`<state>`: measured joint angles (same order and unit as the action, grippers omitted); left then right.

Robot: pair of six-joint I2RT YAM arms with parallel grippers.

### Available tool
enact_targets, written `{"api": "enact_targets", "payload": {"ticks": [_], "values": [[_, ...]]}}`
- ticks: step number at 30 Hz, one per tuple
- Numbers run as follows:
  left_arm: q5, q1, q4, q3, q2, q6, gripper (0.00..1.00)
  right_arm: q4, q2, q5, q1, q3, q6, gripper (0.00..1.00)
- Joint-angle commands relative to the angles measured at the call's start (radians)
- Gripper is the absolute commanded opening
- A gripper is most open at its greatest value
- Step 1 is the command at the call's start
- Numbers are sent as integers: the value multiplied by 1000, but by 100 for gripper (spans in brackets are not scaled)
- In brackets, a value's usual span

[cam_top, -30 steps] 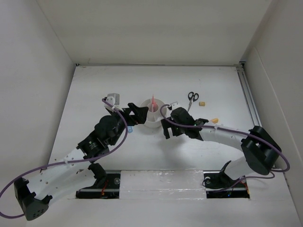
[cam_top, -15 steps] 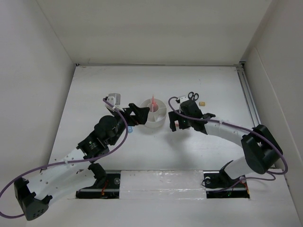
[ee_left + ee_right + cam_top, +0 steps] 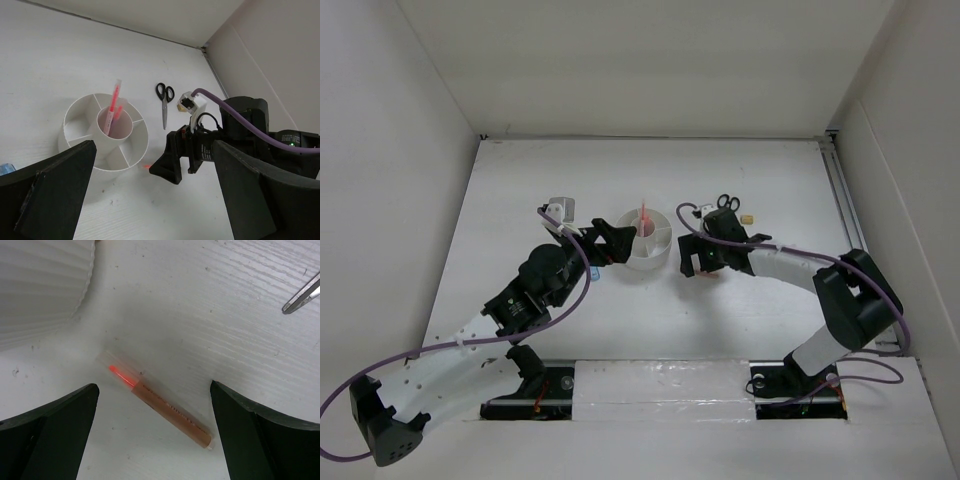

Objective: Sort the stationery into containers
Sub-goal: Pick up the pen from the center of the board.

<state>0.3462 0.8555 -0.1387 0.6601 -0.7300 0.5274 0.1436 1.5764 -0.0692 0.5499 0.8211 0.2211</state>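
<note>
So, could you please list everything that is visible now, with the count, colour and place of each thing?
desk organizer: one, white, round, between the two claws.
pens: two, pink and red, standing in the organizer's centre cup.
pen on the table: one, orange-brown with a clear cap, right of the organizer and apart from it.
scissors: one pair, black handles, flat on the table beyond the right claw.
eraser: one, tan, right of the scissors.
blue marker: one, by the left claw, mostly hidden.
table: one, white.
left claw: open, empty, at the organizer's left side.
right claw: open, low over the pen on the table, a finger on each side.
</note>
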Motion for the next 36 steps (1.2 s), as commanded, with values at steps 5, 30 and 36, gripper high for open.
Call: {"api": "enact_targets", "payload": {"ticks": [5,30,36], "values": [[-9,-1,-53,-16,7,-17,100,-1,-30,-24,-2,7,17,94],[-18,-1,-53,-16,17,-17,100,179,62,132,85,55,144,49],[-18,-1,-53,-16,17,-17,100,205,53,155,122,33,172,49]]}}
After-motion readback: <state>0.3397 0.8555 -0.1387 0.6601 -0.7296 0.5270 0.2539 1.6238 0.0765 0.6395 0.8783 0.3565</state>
